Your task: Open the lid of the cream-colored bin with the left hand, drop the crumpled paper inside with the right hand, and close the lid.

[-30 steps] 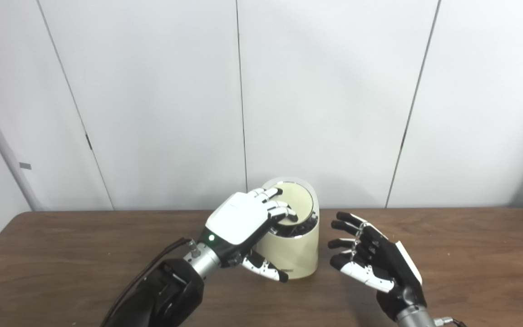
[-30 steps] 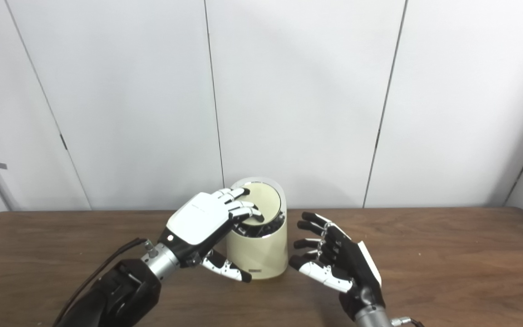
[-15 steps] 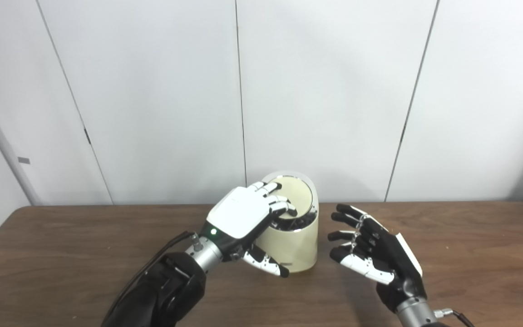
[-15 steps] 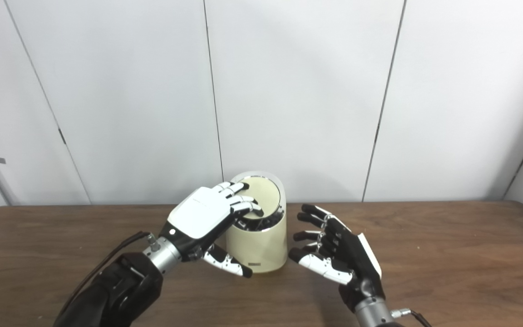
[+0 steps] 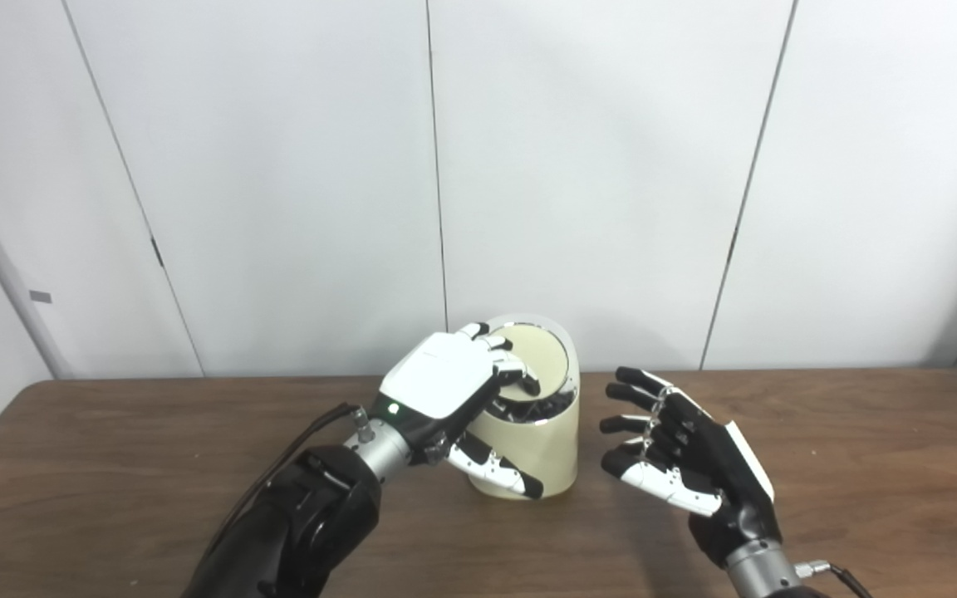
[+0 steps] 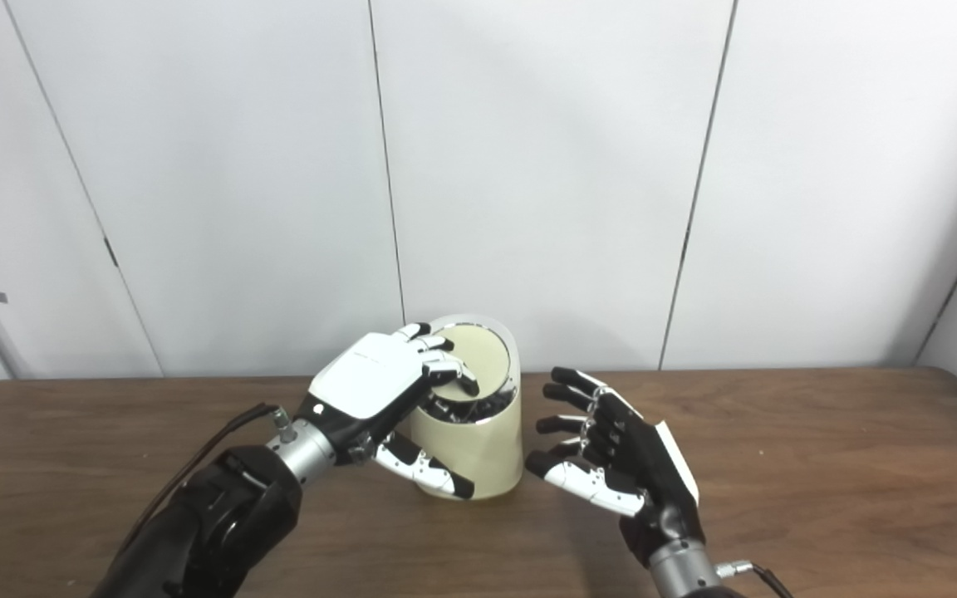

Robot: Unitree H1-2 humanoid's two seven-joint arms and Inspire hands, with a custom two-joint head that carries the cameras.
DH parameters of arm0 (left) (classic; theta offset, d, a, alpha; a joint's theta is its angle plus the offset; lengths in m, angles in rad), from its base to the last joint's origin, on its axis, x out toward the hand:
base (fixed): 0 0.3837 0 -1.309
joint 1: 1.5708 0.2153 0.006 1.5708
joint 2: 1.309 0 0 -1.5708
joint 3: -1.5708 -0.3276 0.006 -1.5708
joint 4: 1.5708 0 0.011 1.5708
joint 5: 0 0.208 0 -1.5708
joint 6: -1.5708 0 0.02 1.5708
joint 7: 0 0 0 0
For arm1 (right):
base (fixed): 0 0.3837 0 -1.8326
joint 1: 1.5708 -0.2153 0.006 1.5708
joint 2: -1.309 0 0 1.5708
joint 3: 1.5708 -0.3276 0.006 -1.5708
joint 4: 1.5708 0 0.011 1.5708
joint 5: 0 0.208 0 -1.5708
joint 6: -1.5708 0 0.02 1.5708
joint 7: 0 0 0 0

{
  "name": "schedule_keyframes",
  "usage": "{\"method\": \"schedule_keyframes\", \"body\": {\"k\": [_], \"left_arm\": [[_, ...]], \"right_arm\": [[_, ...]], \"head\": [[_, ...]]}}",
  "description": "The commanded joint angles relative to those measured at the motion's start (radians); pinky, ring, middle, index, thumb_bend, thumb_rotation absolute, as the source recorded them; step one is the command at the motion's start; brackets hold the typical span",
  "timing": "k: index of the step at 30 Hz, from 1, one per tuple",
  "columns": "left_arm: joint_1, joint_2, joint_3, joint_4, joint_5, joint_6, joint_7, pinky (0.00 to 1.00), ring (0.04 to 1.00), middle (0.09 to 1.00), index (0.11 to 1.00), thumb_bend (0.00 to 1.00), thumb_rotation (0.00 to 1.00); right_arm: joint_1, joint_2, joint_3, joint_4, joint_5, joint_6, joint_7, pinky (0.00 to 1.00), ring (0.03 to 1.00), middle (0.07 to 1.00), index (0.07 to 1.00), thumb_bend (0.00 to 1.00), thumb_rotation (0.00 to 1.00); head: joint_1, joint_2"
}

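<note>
Over the table [image 5: 113, 465], left hand [image 5: 445, 390] presses the bin [image 5: 541, 453] lid [image 5: 541, 361].

Cream bin [image 5: 538, 453] upright on table – round lid [image 5: 541, 361] closed (dark rim below).

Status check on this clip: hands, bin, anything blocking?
Left hand on the bin's lid, lid closed, dark rim showing beneath. Right hand open and empty beside the bin, not touching. No paper visible on the table. Nothing blocking.
</note>
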Motion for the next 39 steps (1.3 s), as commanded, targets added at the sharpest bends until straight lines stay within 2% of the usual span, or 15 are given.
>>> {"method": "schedule_keyframes", "body": {"k": [1, 11, 15, 18, 22, 26, 28, 30, 32, 39], "left_arm": [[0.006, 0.032, -0.022, 0.048, 0.014, 0.036, -0.084, 0.97, 0.874, 0.749, 0.728, 0.99, 0.49], [0.011, 0.04, -0.014, 0.019, -0.009, 0.042, -0.084, 1.0, 0.879, 0.746, 0.726, 0.98, 0.47], [0.015, 0.041, -0.005, 0.005, -0.011, 0.039, -0.062, 1.0, 0.89, 0.768, 0.761, 0.97, 0.47], [0.021, 0.038, 0.01, -0.003, -0.013, 0.036, -0.032, 0.97, 0.895, 0.812, 0.799, 0.98, 0.46], [0.033, 0.019, 0.044, -0.004, -0.017, 0.031, 0.051, 0.93, 0.913, 0.857, 0.86, 0.97, 0.44], [0.046, 0.003, 0.078, 0.016, -0.026, -0.032, 0.217, 0.85, 0.876, 0.864, 0.877, 0.94, 0.4], [0.049, -0.002, 0.088, 0.024, -0.026, -0.052, 0.27, 0.81, 0.874, 0.871, 0.891, 0.92, 0.4], [0.056, -0.015, 0.111, 0.025, -0.049, -0.067, 0.318, 0.8, 0.885, 0.886, 0.91, 0.9, 0.4], [0.064, -0.028, 0.132, 0.019, -0.078, -0.068, 0.338, 0.82, 0.902, 0.905, 0.927, 0.87, 0.4], [0.102, -0.068, 0.206, -0.014, -0.241, -0.075, 0.341, 0.72, 0.88, 0.917, 0.944, 0.82, 0.41]], "right_arm": [[-0.025, -0.004, -0.006, -0.022, 0.011, -0.026, 0.003, 0.46, 0.638, 0.758, 0.769, 0.74, 0.23], [-0.027, -0.006, -0.002, -0.018, 0.002, -0.027, 0.002, 0.46, 0.64, 0.76, 0.772, 0.72, 0.23], [-0.028, -0.005, -0.001, -0.017, 0.001, -0.025, 0.001, 0.46, 0.636, 0.762, 0.773, 0.73, 0.25], [-0.028, -0.002, -0.002, -0.017, 0.002, -0.02, -0.001, 0.46, 0.635, 0.763, 0.769, 0.71, 0.22], [-0.028, -0.003, -0.001, -0.01, -0.002, -0.026, -0.003, 0.47, 0.634, 0.766, 0.77, 0.71, 0.22], [-0.028, -0.004, -0.002, -0.003, 0.002, -0.029, 0.001, 0.47, 0.634, 0.774, 0.769, 0.72, 0.22], [-0.028, -0.006, -0.002, 0.0, 0.002, -0.032, 0.003, 0.46, 0.633, 0.777, 0.769, 0.71, 0.22], [-0.027, -0.007, -0.003, 0.001, 0.002, -0.03, 0.002, 0.46, 0.632, 0.777, 0.769, 0.71, 0.22], [-0.028, -0.009, -0.004, 0.003, -0.001, -0.033, 0.0, 0.46, 0.629, 0.774, 0.769, 0.72, 0.22], [-0.027, -0.02, -0.005, 0.013, 0.005, -0.043, 0.008, 0.46, 0.632, 0.765, 0.773, 0.73, 0.24]], "head": [[-0.001, 0.0], [-0.001, -0.005], [0.002, -0.009], [0.002, -0.009], [0.003, -0.013], [0.005, -0.015], [0.007, -0.015], [0.008, -0.015], [0.01, -0.016], [0.015, -0.017]]}}
